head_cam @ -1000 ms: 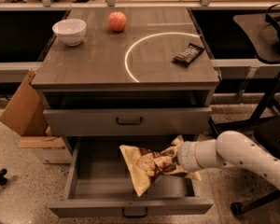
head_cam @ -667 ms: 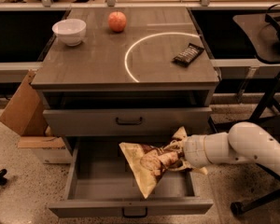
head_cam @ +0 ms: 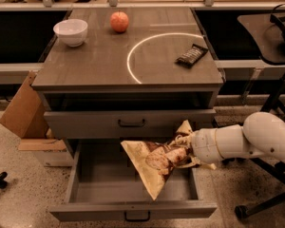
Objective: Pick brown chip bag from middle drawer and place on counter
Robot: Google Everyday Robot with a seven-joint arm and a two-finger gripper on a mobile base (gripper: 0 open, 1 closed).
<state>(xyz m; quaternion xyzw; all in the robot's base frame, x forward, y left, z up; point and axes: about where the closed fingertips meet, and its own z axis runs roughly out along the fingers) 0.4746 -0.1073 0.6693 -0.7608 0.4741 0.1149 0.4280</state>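
Observation:
The brown chip bag (head_cam: 156,163) hangs crumpled and tilted above the open middle drawer (head_cam: 133,209), pale tan at its lower tip, dark brown near the grip. My gripper (head_cam: 186,152) is shut on the bag's right end, level with the drawer's top edge. The white arm comes in from the right. The counter (head_cam: 99,63) above bears a thin white arc line.
On the counter stand a white bowl (head_cam: 71,32), a red apple (head_cam: 119,21) and a small dark candy-bar wrapper (head_cam: 191,55). A shut grey drawer front with a dark handle (head_cam: 131,123) sits above the open drawer. A cardboard box (head_cam: 23,109) leans at the left. A chair base (head_cam: 270,194) stands at the right.
The arm has drawn back to the right and lifted slightly, and the chip bag has risen a little higher out of the drawer with it.

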